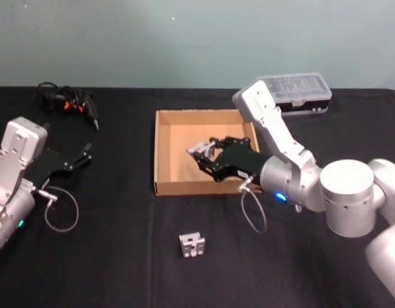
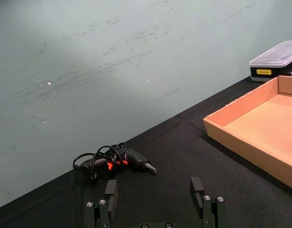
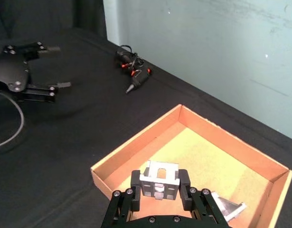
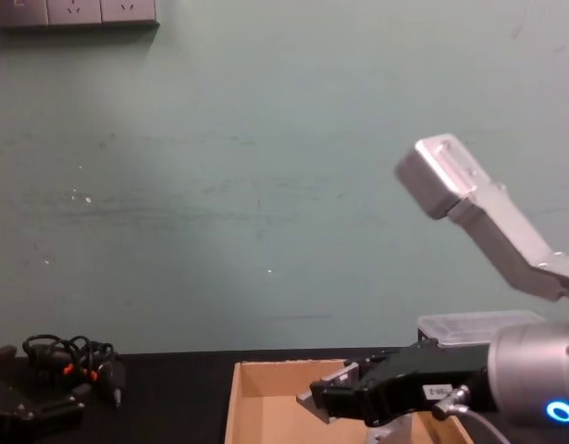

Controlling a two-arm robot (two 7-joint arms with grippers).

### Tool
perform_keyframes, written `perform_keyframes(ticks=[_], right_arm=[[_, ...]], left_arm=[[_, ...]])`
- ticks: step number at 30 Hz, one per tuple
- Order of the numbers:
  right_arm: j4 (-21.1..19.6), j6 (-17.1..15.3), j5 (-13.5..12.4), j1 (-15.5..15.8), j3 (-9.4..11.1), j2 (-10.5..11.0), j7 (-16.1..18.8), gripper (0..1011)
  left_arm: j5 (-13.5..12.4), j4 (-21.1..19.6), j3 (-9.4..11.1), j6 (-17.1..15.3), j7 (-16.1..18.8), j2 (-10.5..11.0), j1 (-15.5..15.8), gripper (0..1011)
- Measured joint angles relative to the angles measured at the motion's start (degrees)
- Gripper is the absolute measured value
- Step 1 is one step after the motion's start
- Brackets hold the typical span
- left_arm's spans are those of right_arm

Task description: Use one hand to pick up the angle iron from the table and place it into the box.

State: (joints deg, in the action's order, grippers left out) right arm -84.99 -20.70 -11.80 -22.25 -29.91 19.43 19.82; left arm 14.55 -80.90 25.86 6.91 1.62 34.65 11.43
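My right gripper (image 1: 203, 154) hovers over the tan cardboard box (image 1: 160, 154), shut on a silver angle iron (image 3: 159, 179) held between its black fingers (image 3: 135, 184). In the chest view the right gripper (image 4: 323, 404) sits just above the box's rim (image 4: 265, 370). A second angle iron (image 3: 230, 207) lies on the box floor beneath the wrist. Another angle iron (image 1: 191, 245) stands on the black table (image 1: 120, 269) in front of the box. My left gripper (image 1: 81, 157) rests open at the far left, apart from everything; its fingers (image 2: 110, 192) are spread wide.
A black corded tool with orange marks (image 1: 72, 102) lies at the back left. A black case with a clear lid (image 1: 297, 90) stands behind the box at the back right. A cable loop (image 1: 62, 208) hangs from the left arm.
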Motion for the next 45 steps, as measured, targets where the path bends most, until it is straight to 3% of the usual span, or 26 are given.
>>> perform_keyframes(ticks=[15,37,45], right_arm=[[8.23,-0.11,4.29,-3.57,-1.04,-3.6,0.02,483],[12.87,1.3,7.72,-4.72,0.51,-5.41,1.14,484],[12.9,1.78,8.23,-4.26,1.52,-5.99,1.54,738]], left_arm=[[0.0,0.0,0.0,0.0,0.0,0.0,0.01,1000],[0.0,0.0,0.0,0.0,0.0,0.0,0.0,1000],[0.0,0.0,0.0,0.0,0.0,0.0,0.0,1000]])
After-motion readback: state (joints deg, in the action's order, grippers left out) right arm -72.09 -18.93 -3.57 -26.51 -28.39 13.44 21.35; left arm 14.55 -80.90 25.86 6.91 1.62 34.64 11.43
